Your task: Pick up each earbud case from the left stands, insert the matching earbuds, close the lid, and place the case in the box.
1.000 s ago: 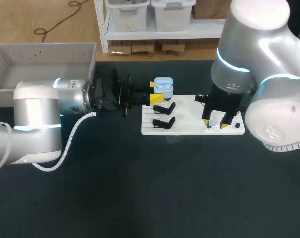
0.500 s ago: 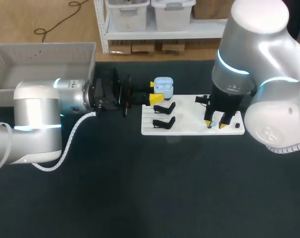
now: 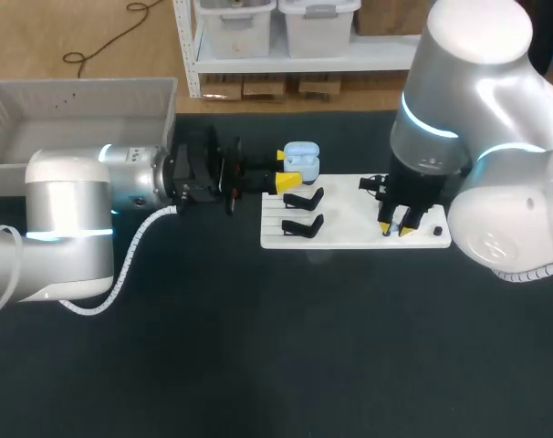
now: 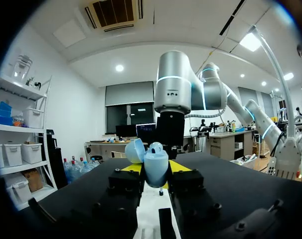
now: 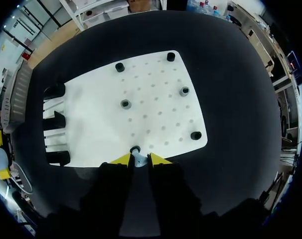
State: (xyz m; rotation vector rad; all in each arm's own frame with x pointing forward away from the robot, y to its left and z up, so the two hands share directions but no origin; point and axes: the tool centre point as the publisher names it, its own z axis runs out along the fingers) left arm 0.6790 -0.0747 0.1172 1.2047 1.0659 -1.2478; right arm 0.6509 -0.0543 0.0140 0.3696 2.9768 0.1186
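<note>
The worktop carries the white board. The grey box sits well behind the left fingers, near that arm's base.

Step in hand: earbud pickup for insertion.

1. The left fingers are closed on the case, one on each flank. The case is held clear of the board with its lid open. Two empty black stands lie just beside these fingers on the near end of the board.
2. The right fingers point straight down at the far end of the board. They are drawn close together and appear to pinch the earbud between their tips. The earbud sits by a small black peg just ahead of the tips.

Next move, as judged:

- Lift the earbud straight up off its seat.
- Carry it across to the open case.
- Align the earbud with its cavity before lowering; the cavity is small, so tilt or offset would block seating.
- Keep the left fingers steady on the case throughout.

Lid closing and placement in the box are not yet done.
</note>
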